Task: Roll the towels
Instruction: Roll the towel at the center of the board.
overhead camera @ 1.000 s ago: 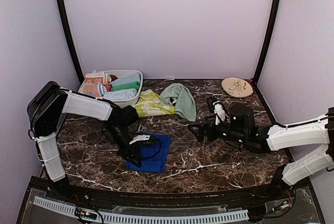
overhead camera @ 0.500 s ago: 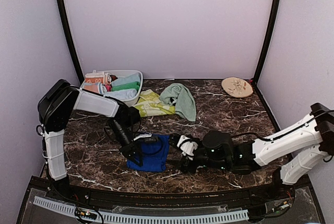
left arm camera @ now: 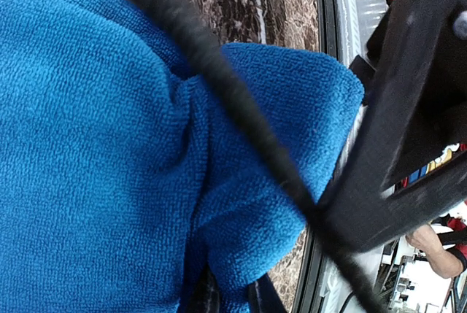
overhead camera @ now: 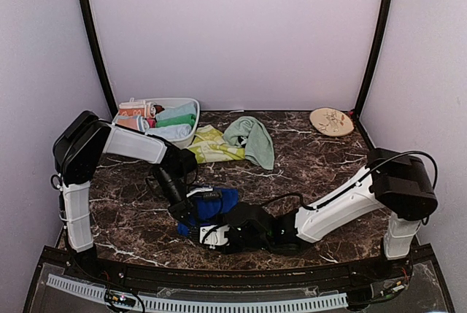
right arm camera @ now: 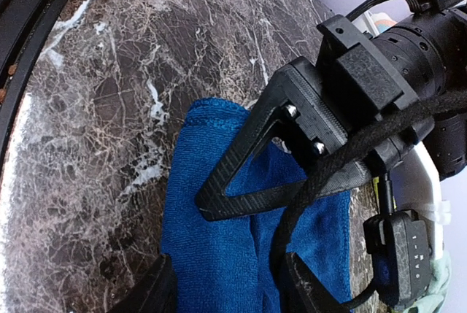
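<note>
The deep blue towel (overhead camera: 221, 201) lies bunched near the table's front, left of centre. My left gripper (overhead camera: 191, 208) is shut on its left side, and in the left wrist view blue cloth (left arm camera: 109, 145) is pinched between the two fingertips (left arm camera: 259, 300). My right gripper (overhead camera: 212, 233) reaches in low from the right to the towel's near end. In the right wrist view its jaws stand apart, open, over the blue towel (right arm camera: 211, 254), with the left gripper's black finger (right arm camera: 248, 174) lying across the cloth just ahead. The mint green towel (overhead camera: 252, 138) lies crumpled at the back, with the yellow-green patterned towel (overhead camera: 210, 145) beside it.
A white basket (overhead camera: 191, 103) with rolled towels stands at the back left. The beige patterned plate (overhead camera: 331, 120) sits at the back right. The left gripper's black cable (right arm camera: 321, 182) loops over the blue towel. The table's front rail (overhead camera: 219, 276) is close to my right gripper.
My right arm swept left across the table to the blue towel's near end, its jaws narrowing. The left gripper kept its hold, and the towel lies much as before.
</note>
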Available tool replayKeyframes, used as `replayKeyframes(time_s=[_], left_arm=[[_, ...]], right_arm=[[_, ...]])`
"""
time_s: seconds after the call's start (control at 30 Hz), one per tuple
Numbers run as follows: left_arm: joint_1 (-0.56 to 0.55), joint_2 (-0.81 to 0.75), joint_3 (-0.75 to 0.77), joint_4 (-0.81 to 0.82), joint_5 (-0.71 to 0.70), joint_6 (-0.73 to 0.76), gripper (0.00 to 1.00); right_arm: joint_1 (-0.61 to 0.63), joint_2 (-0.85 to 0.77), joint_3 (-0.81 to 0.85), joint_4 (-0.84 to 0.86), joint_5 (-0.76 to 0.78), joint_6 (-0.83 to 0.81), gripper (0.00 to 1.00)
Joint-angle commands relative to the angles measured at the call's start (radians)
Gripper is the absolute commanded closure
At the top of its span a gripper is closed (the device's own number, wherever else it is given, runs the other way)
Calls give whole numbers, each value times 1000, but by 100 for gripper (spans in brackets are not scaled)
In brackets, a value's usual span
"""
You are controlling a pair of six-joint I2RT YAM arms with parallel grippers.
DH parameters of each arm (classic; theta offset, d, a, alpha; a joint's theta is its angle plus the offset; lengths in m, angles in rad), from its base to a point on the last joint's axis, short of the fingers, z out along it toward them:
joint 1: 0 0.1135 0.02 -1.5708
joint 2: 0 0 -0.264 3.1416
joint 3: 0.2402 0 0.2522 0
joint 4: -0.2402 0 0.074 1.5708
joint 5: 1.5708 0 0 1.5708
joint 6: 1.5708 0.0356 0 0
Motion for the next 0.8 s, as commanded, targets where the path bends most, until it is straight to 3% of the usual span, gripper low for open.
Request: replayKeyframes(time_s=[0.0, 0.17, 0.33, 0.4, 0.47, 0.77], left_arm=[[-4, 49, -44, 86, -226, -18, 100], [-5, 49, -47, 84, -223, -11, 100], [-4, 49, -54, 81, -221, -1, 100], [-3, 49, -55, 79, -216, 3, 100], [-2, 50, -54, 79, -209, 2, 100], [0, 50, -43, 59, -198, 9, 100]], right_arm=[[12, 45, 28, 14, -2, -58, 55], [15, -44, -43, 65, 60, 37, 43], [22, -236, -197, 169, 124, 106, 43], [45, -267, -208, 103, 124, 90, 42], [68, -257, -198, 32, 123, 85, 43], [102, -102, -108, 21, 102, -9, 46]])
